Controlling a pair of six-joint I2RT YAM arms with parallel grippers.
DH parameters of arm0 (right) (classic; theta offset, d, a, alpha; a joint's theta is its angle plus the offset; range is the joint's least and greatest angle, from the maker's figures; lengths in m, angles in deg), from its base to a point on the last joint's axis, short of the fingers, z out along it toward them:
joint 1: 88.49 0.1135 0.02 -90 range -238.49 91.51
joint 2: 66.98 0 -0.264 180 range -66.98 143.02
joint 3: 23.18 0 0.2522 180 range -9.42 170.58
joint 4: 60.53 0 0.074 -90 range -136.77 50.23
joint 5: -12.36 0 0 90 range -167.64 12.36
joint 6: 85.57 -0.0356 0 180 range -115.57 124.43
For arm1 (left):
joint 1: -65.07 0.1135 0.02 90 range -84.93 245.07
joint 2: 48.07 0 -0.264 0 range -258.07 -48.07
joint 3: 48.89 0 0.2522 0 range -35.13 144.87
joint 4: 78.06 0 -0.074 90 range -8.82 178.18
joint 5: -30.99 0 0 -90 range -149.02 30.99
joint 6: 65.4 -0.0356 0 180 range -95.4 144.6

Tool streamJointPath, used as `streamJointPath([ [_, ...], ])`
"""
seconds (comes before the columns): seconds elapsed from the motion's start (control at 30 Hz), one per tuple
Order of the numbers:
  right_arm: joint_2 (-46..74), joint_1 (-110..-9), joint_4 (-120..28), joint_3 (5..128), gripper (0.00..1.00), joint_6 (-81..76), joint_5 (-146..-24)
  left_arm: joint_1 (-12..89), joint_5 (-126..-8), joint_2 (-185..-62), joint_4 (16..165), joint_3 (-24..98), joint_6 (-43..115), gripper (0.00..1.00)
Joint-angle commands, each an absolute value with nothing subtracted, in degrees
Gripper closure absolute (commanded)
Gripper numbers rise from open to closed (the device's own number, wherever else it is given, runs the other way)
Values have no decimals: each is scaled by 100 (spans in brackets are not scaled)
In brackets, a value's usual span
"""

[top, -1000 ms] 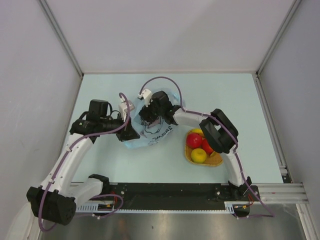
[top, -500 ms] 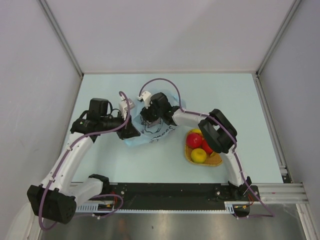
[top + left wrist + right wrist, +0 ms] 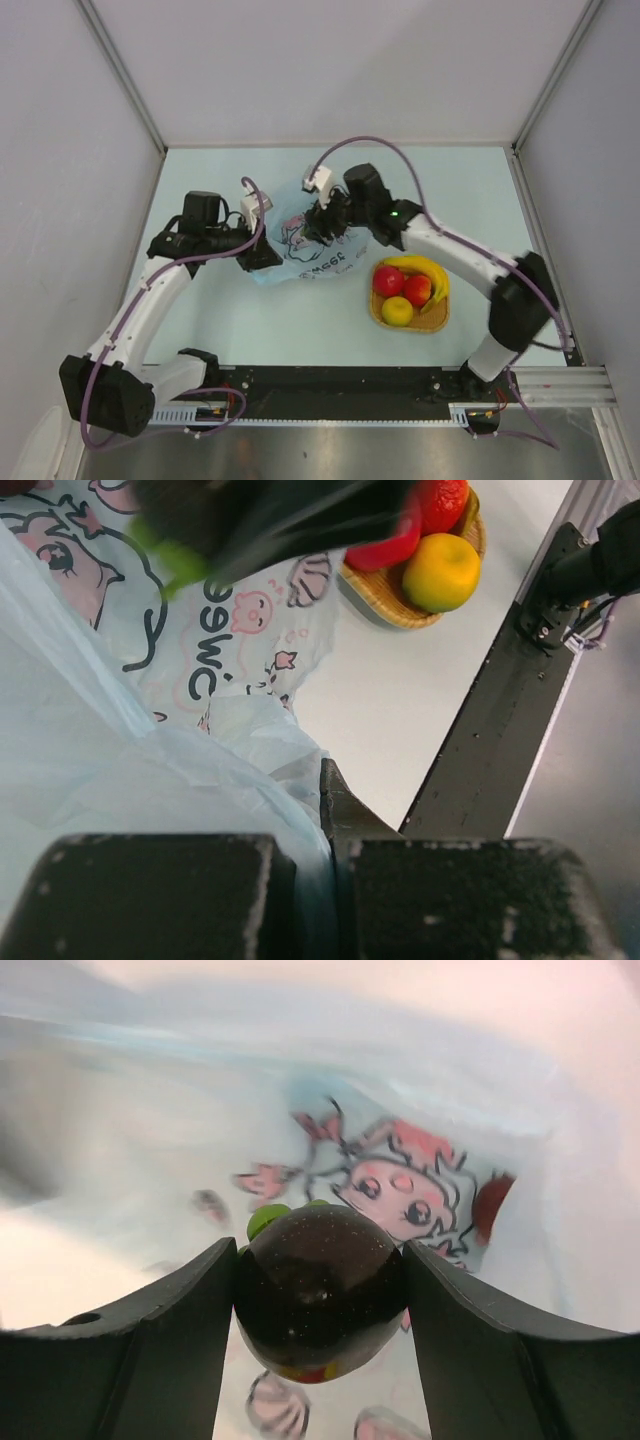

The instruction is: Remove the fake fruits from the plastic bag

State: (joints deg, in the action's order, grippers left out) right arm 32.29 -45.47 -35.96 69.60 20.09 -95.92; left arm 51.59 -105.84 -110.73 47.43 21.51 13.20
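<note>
One dark fruit sits clamped in the right hand over the bag. The basket lies at four o'clock from that hand, while the left hand pinches the bag's edge above the desk.

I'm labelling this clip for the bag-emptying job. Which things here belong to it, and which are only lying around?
Belong: plastic bag, pinched by the left fingers; dark fruit held in the right fingers; banana, two red fruits and yellow fruit, already out.
Lying about: woven tray under those fruits; black rail at the near edge.
</note>
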Motion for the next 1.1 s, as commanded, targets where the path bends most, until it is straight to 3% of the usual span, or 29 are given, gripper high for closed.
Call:
streamJointPath([
  [0.0, 1454, -4455, -2649, 6374, 51, 2674, -10900, 5188, -10323, -11214, 5109, 2394, 1326, 100],
  [0.1, 907, -4411, -1787, 5950, 52, 3264, -10754, 5188, -10278, -11337, 5153, 2455, 1352, 100],
  [0.33, -403, -5604, -1135, 4650, 51, 3291, -10234, 5188, -10243, -11338, 5179, 2446, 1387, 100],
  [0.7, -300, -6748, -1390, 4332, 50, 2324, -9944, 5188, -10296, -11531, 5188, 2639, 1458, 100],
  [0.9, -71, -6784, -1530, 4209, 42, 2394, -9785, 5188, -10340, -11557, 5285, 2578, 1519, 100],
  [1.07, 17, -6792, -1654, 4121, 22, 2351, -9513, 5188, -10331, -11592, 5311, 2578, 1528, 100],
])
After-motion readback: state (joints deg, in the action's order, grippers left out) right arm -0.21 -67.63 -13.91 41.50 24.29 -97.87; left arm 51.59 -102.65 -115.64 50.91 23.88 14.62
